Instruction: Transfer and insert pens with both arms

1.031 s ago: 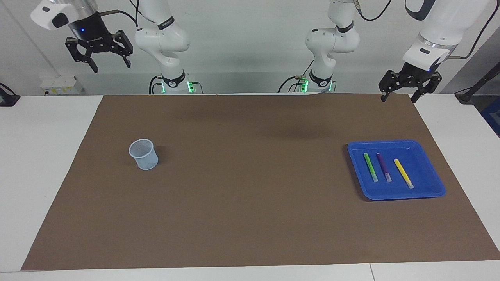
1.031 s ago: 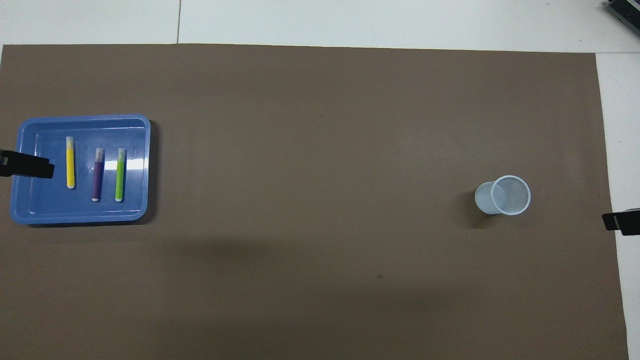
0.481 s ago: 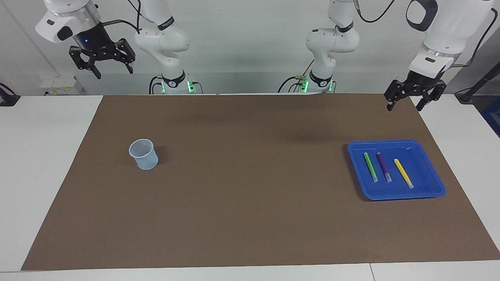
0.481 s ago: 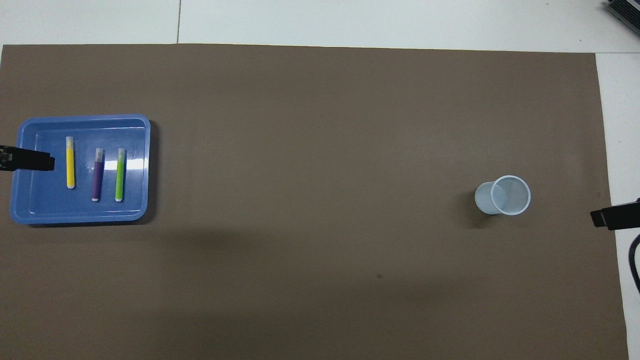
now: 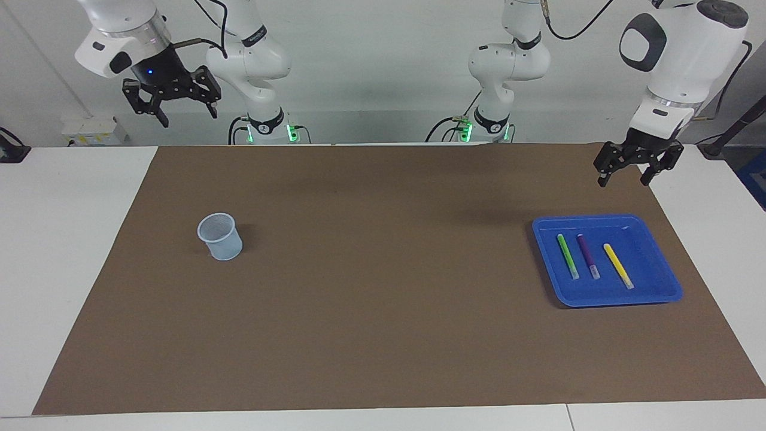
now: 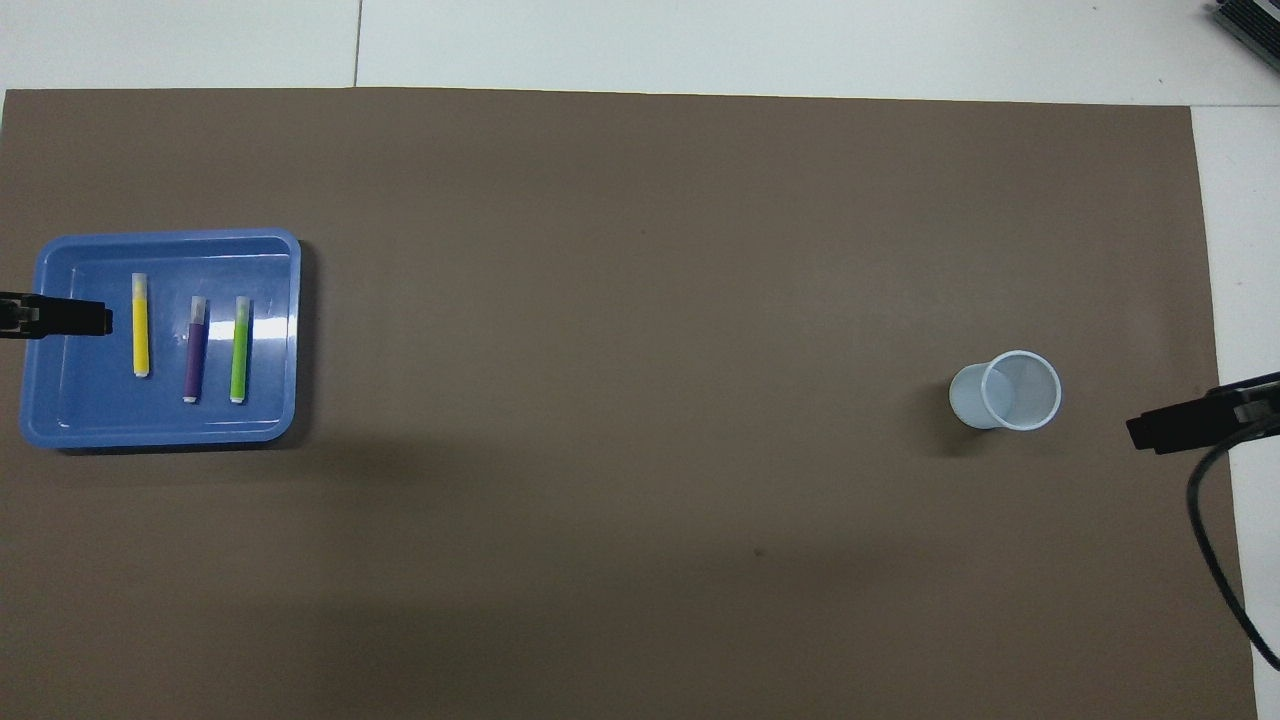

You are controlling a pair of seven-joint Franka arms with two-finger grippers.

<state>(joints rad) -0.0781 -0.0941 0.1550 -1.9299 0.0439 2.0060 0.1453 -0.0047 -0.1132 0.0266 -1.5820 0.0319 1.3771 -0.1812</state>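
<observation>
Three pens lie side by side in a blue tray [image 5: 604, 297] at the left arm's end of the mat: green [image 5: 568, 256], purple [image 5: 587, 255] and yellow [image 5: 618, 266]. The overhead view shows the same yellow [image 6: 140, 325], purple [image 6: 196, 350] and green [image 6: 240, 349] pens in the tray [image 6: 160, 437]. My left gripper [image 5: 623, 179] hangs open and empty in the air over the tray's outer side; one of its fingers [image 6: 60, 318] shows overhead. My right gripper [image 5: 188, 118] is open, empty and high up, over the right arm's end of the mat.
A pale translucent cup [image 5: 221, 237] stands upright on the brown mat [image 5: 383, 311] toward the right arm's end, also seen from above [image 6: 1010, 391]. A black cable [image 6: 1215, 560] trails from the right arm. White tabletop borders the mat.
The left gripper has come down lower over the tray. The right gripper has dropped a little and swung inward toward the cup. The pens and the cup have not moved.
</observation>
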